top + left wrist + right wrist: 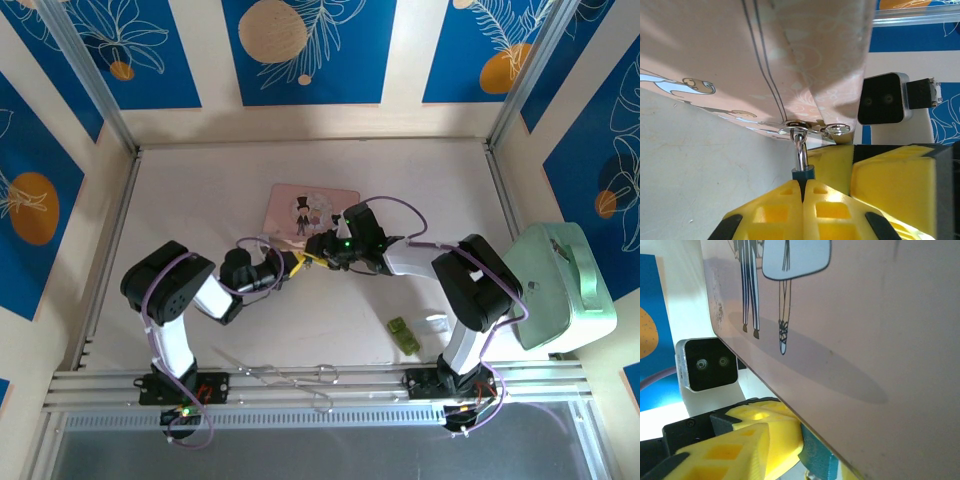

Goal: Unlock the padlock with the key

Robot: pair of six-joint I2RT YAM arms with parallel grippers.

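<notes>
The pink picture box (315, 208) lies mid-table. Both arms meet at its near edge. In the left wrist view, the tiny blue padlock (803, 173) sits just beyond the tips of my left gripper's (804, 192) yellow fingers, which are shut. Its silvery shackle (800, 150) runs up through the box's metal hasp (799, 126). My right gripper (322, 246) presses in from the right. Its yellow fingers (890, 172) lie right beside the padlock, and the box hides how the jaws stand. In the right wrist view, the padlock (818, 458) pokes out under the box (865, 330). The key is hidden.
A small green block (404, 334) and a little white piece (436, 322) lie near the right arm's base. A mint-green case (560, 285) stands at the right edge. Metal scissors (290, 375) rest on the front rail.
</notes>
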